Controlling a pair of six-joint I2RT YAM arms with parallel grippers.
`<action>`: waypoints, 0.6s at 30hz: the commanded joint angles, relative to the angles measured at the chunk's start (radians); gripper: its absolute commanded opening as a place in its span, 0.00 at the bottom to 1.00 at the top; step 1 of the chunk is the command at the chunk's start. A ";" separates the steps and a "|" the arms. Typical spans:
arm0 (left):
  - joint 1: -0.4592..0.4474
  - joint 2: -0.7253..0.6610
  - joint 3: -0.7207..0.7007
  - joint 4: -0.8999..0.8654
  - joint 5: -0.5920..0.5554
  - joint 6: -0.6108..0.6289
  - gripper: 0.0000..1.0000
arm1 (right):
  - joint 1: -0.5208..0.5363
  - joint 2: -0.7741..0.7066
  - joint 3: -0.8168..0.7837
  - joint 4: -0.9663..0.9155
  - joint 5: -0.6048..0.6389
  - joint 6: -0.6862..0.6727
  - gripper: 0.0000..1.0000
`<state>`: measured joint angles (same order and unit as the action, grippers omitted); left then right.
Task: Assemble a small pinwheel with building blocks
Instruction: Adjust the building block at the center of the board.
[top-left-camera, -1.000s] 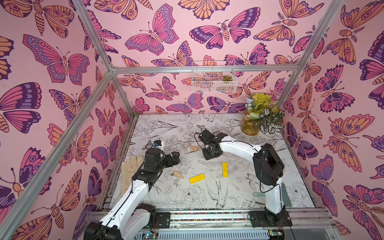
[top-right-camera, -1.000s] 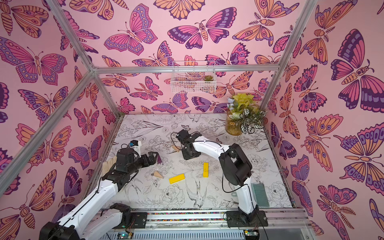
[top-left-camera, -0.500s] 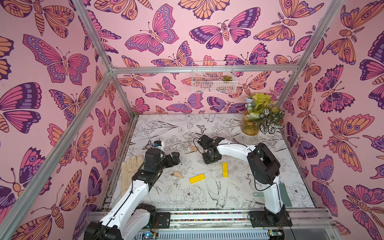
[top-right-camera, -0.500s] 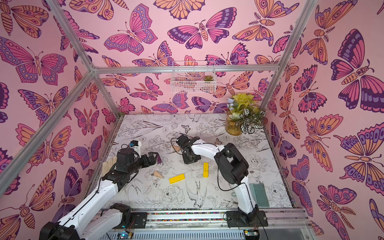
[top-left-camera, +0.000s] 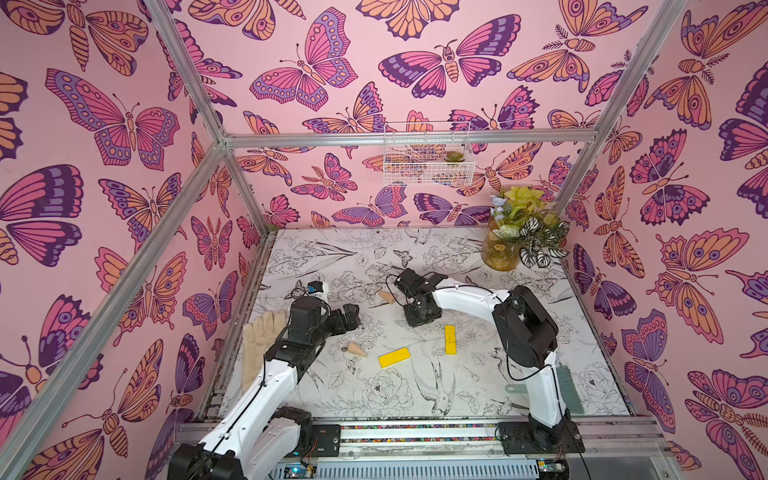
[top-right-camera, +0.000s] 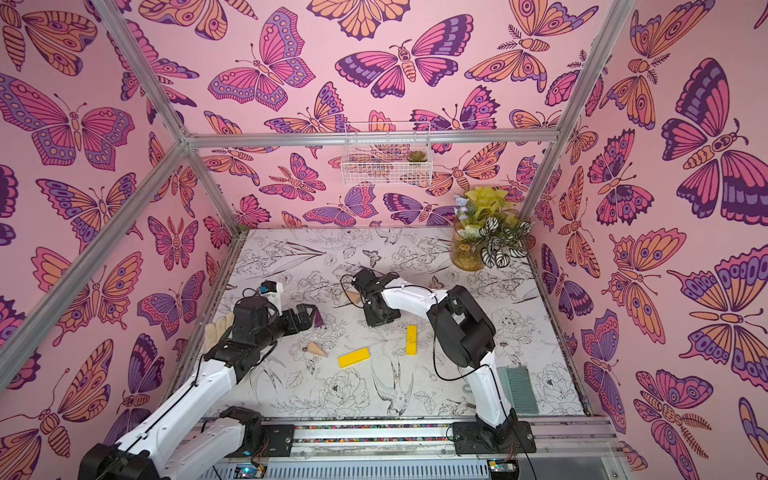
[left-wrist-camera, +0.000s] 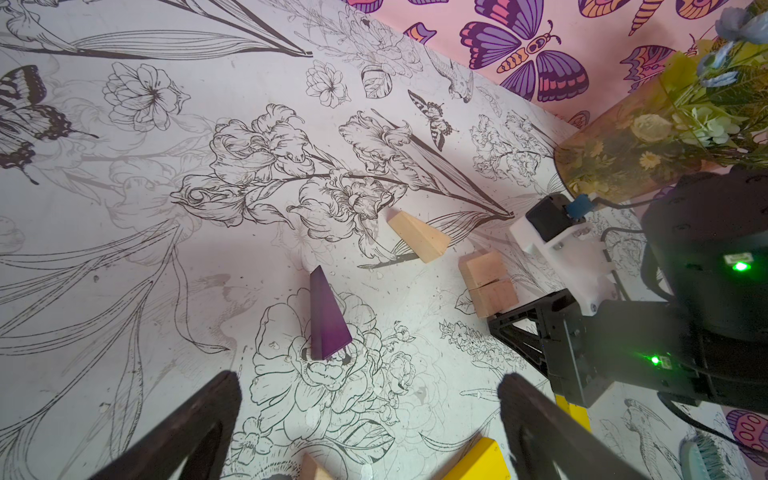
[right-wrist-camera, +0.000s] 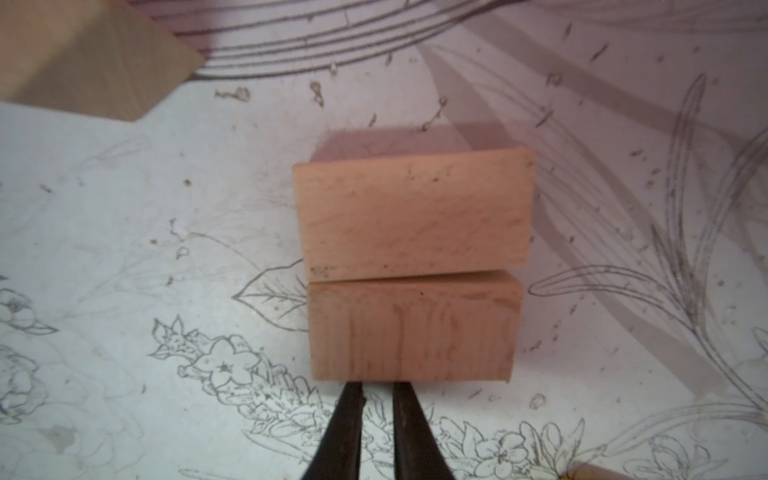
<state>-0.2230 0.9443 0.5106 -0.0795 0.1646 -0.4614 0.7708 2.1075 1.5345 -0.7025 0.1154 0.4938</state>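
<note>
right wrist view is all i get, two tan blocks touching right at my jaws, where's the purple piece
Observer: The purple wedge sits on the table just ahead of the left arm's wide-open jaws, not gripped.
Operator: any yellow ones
Observer: Two, lying apart: a slanted yellow bar and a second yellow bar, the second near your jaws.
Operator: other wedges
Observer: A tan wedge lies beside the slanted bar, on the left arm's side.

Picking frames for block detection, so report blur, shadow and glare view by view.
Right wrist view: two tan rectangular blocks fairly sharp, nearby tan wedge blurred, pinkish shadow beyond them. Left wrist view: purple wedge crisp, left gripper dark and soft-edged. Both top views: even light, faint shadows, no glare seen.
</note>
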 joint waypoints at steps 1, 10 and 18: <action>-0.004 -0.007 -0.018 -0.003 -0.002 0.000 1.00 | -0.008 0.028 0.030 -0.011 0.015 -0.005 0.19; -0.005 -0.007 -0.018 -0.002 -0.001 -0.002 1.00 | -0.008 0.030 0.036 -0.010 0.003 -0.006 0.19; -0.004 -0.004 -0.016 -0.004 -0.002 -0.003 1.00 | -0.008 -0.046 0.014 -0.012 -0.014 -0.005 0.29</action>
<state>-0.2230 0.9443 0.5106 -0.0795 0.1646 -0.4614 0.7673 2.1117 1.5452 -0.7025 0.1108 0.4934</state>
